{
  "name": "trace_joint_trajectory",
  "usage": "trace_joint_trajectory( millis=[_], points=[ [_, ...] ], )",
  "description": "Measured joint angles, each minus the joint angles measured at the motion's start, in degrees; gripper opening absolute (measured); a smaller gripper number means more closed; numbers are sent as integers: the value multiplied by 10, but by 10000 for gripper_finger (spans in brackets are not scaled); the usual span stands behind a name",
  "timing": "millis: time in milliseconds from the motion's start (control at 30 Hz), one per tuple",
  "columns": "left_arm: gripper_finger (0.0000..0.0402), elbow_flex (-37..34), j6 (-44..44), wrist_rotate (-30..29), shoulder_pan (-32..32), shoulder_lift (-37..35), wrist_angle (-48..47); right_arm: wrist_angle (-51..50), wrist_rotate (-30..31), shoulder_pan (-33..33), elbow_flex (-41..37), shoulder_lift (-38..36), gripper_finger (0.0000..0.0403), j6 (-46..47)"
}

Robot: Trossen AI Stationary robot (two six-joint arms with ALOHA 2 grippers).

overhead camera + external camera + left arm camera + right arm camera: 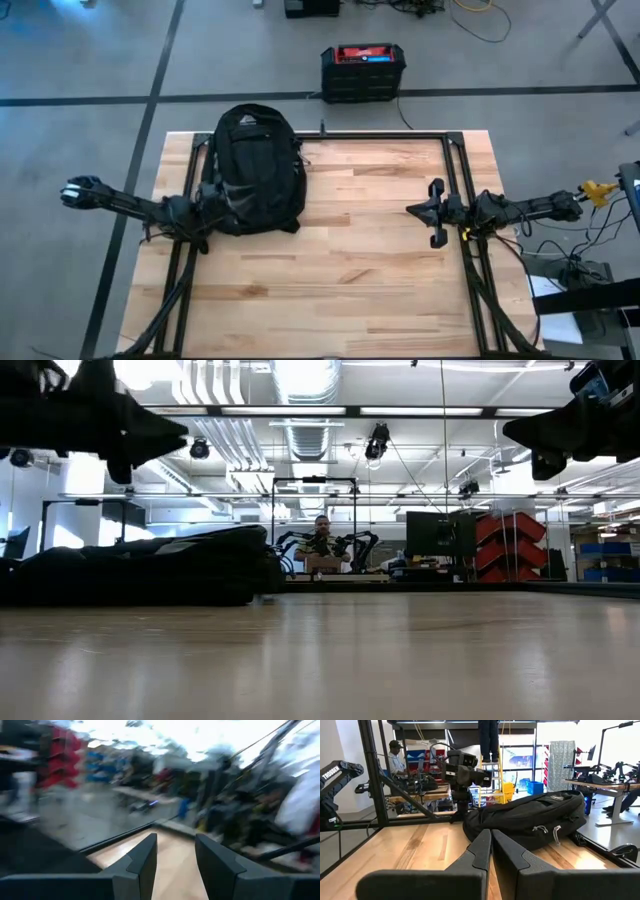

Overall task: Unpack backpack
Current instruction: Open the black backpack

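Wood surface (350, 260) lay bare beneath the right arm. Right hand (436, 213) hovered with fingers pressed together, backpack (253, 168) well apart ahead of it, lying flat and zipped near the far edge. Left hand (175, 865) was spread, just beside the backpack's lower end, pointing past it. Backpack looked soft, floppy, probably moderately heavy; best grips likely the top loop or zip pulls (546, 831).

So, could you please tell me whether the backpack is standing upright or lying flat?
Lying flat: the backpack spreads across the table and sits low in the low view.
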Motion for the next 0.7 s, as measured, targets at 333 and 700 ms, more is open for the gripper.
trace_joint_trajectory(
  millis=[333,700],
  points=[
    [117,228,-356,-148,25,161,-654,0,0,0,0,0,3,-9],
    [117,319,-457,-25,269,323,-816,180,0,-1,0,-1,3,-110]
  ],
)
